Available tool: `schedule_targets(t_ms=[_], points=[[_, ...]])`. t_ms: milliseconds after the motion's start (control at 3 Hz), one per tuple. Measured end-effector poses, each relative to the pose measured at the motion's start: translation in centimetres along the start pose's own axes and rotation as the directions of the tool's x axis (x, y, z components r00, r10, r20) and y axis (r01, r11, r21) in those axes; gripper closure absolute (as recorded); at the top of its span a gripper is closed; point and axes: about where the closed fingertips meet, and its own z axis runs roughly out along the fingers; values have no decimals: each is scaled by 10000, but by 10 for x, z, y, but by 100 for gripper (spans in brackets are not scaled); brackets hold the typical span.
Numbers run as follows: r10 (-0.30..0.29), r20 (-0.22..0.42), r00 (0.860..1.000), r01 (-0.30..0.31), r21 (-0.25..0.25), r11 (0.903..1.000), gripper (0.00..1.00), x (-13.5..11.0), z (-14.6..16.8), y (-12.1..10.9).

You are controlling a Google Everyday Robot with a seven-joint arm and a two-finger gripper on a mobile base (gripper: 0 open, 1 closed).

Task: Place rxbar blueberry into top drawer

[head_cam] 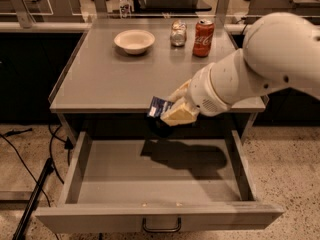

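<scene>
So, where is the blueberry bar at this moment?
The blueberry bar is held in the tool, at the front edge of the table, just above the open top drawer, centre of view.

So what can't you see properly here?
Camera view:
rxbar blueberry: half covered by the gripper clamping it over the table's front edge; print too small.
top drawer: back hidden under the table.
Robot arm: cut off at right edge.
Jar by the can: blurred.
</scene>
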Motion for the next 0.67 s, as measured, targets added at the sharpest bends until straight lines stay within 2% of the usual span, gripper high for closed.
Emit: schedule_targets(t_ms=[333, 667], points=[[113, 61, 9999, -112, -81, 9999, 100, 38, 26, 11], [496, -221, 9985, -504, -384, 9980, 100, 71, 47, 24]])
